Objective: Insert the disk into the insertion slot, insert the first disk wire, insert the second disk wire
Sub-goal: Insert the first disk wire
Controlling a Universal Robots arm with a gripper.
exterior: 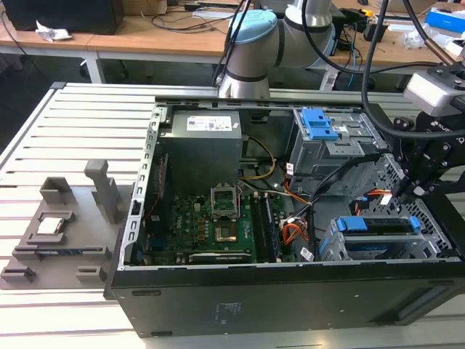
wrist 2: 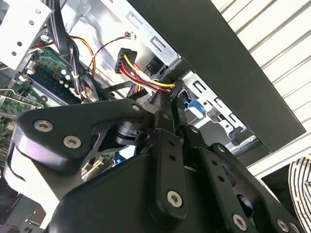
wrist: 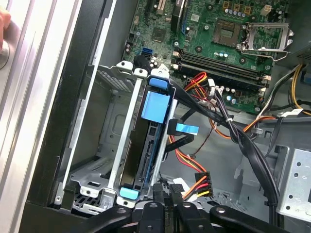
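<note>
The disk (exterior: 381,231), dark with blue side rails, lies inside the insertion slot (exterior: 336,247), a low grey perforated cage at the case's front corner on the exterior view's right. In the first wrist view the disk (wrist: 146,145) and its blue tab sit between the cage's rails (wrist: 121,145). My gripper (exterior: 410,185) hangs just behind the disk's end. Its fingertips (wrist 2: 171,94) are shut on a black plug at the end of a red, yellow and black disk wire (wrist 2: 146,81). A second black plug (wrist: 201,182) on that wire hangs beside the fingers (wrist: 160,196). A blue-ended flat wire (wrist: 187,128) lies loose near the disk.
The taller grey cage with a blue latch (exterior: 320,123) stands behind the gripper. The motherboard (exterior: 211,218) and power supply (exterior: 203,142) occupy the case's left half. Cable bundles (wrist: 243,141) cross beside the disk. A grey fixture (exterior: 62,225) lies on the slatted table. A hand (wrist: 3,22) is outside the case.
</note>
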